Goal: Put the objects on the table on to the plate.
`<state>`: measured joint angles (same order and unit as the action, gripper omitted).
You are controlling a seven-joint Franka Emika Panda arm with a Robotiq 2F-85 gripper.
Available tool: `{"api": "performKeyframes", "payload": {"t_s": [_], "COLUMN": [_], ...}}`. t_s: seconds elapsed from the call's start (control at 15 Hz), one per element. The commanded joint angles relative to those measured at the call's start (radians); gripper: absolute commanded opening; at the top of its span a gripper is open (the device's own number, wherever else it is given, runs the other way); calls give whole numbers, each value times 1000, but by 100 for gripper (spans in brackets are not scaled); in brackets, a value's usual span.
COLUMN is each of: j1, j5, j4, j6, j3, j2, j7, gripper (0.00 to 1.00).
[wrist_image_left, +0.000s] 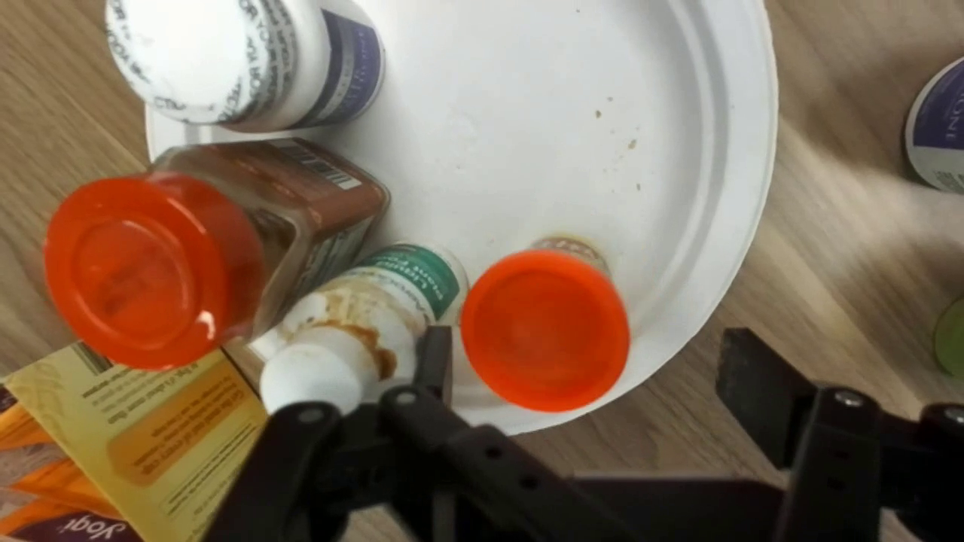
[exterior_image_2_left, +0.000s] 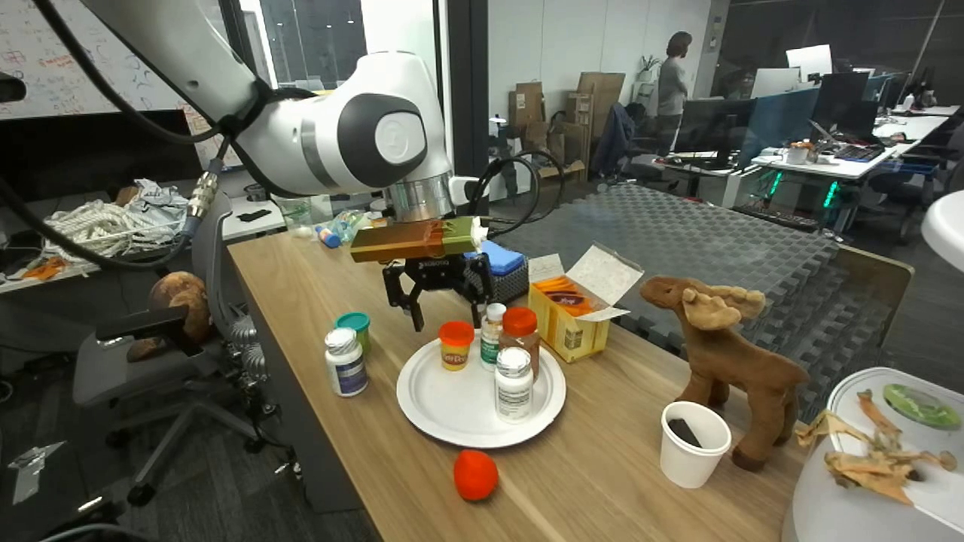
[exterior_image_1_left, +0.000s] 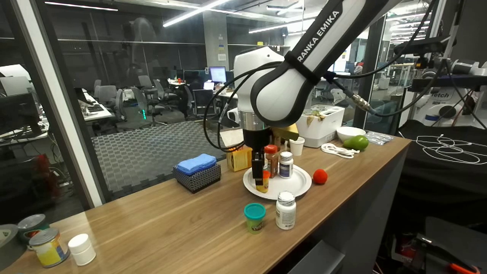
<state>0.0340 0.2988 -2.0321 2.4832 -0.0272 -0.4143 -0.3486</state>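
Note:
The white plate holds a red-lidded Play-Doh tub, a small green-label bottle, a red-capped spice jar and a white pill bottle. My gripper is open and empty above the plate's edge. In the wrist view the red lid shows between the fingers, nearer the left one; no finger clearly touches it. A teal-lidded tub and another white bottle stand on the table beside the plate. A red ball lies on the table at another side of the plate.
An open yellow tea box stands close to the plate. A black box with blue cloth is on the table. A toy moose, paper cup, green fruit and white bowl are farther along. Several cans sit at the near end.

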Motion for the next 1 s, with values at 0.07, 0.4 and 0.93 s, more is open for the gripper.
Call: {"api": "performKeyframes", "payload": {"t_s": [0.07,0.4,0.93], "j1": [-14,-23,14], "j5": [8,-44,-233], "j4": [-25,-29,-3], "j6": [20,-35,-435], "j3": [-1,-31,-76], "j2": [47,114,267], "j7": [-11,-37,83], "gripper": [100,100,100]}}
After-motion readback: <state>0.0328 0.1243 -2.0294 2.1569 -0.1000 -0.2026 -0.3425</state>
